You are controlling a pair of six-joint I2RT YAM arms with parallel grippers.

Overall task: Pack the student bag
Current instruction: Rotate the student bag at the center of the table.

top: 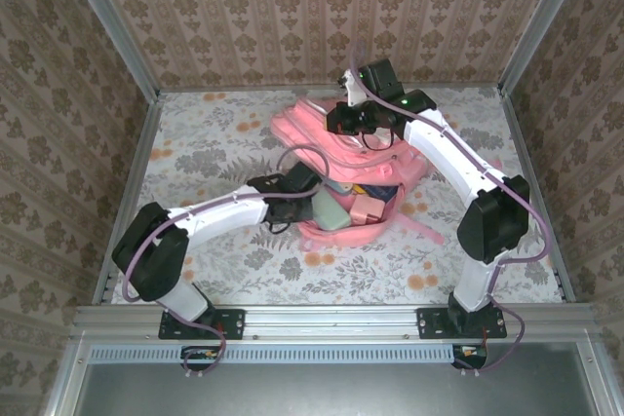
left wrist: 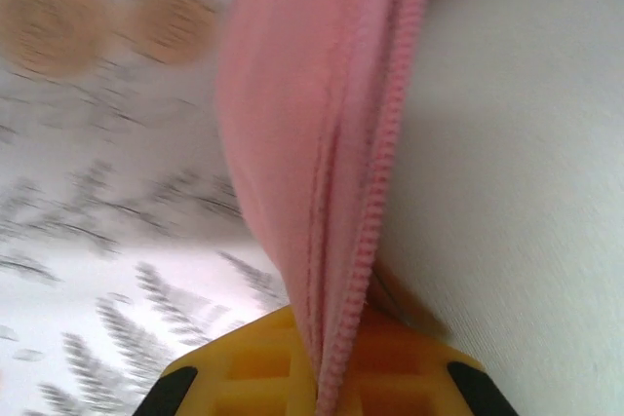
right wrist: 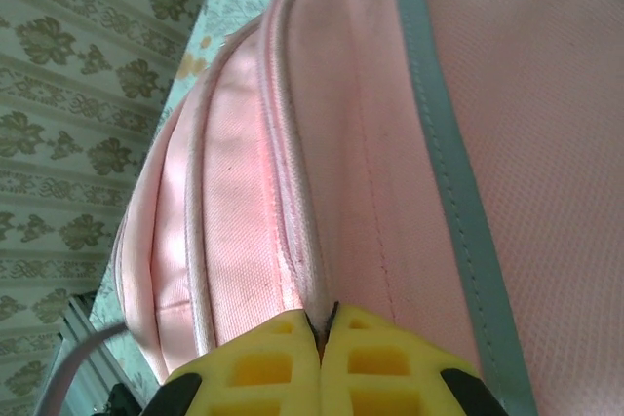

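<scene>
Pink student bag (left wrist: 292,143) zipper (left wrist: 375,221), left wrist

Packed items (top: 336,209) crowd the student bag (top: 292,129); bare table (top: 195,153) lies left.

The worktop (top: 214,143) has a pale floral surface of grey leaves and orange blossoms and is framed by metal rails (top: 331,317). The pink student bag (top: 297,132) lies on it, toward the back and right of centre. One strap (top: 429,231) trails onto the surface at the bag's near right.
</scene>
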